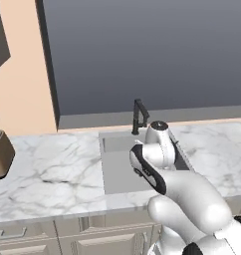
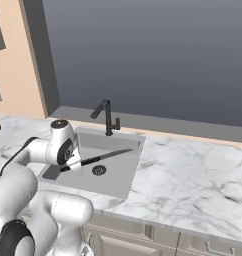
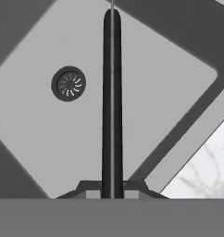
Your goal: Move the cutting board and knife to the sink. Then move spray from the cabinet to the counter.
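The knife point(image 2: 100, 158) is hanging over the sink point(image 2: 124, 181), well above the basin floor, with its slim blade reaching out toward the far wall and its black handle running back into my grip. In the hand view it is stretching straight away from me as a narrow dark bar, passing to one side of the round drain point(image 3: 68, 84). My gripper point(image 2: 68, 167) is pinching the knife at the handle end, fingers pressed nearly together around that thin section.

I am judging it as light and rigid, but long, so the weight is sitting far from my fingers and the blade is likely wanting to swing or pivot in a narrow pinch. The handle looks smooth and may be sliding if I tilt sharply. Holding by the handle seems right; a grip nearer the middle would balance better.

The black faucet point(image 2: 107, 116) is standing behind the basin, clear of the blade, and the marble counter point(image 2: 193, 172) is spreading to the side.
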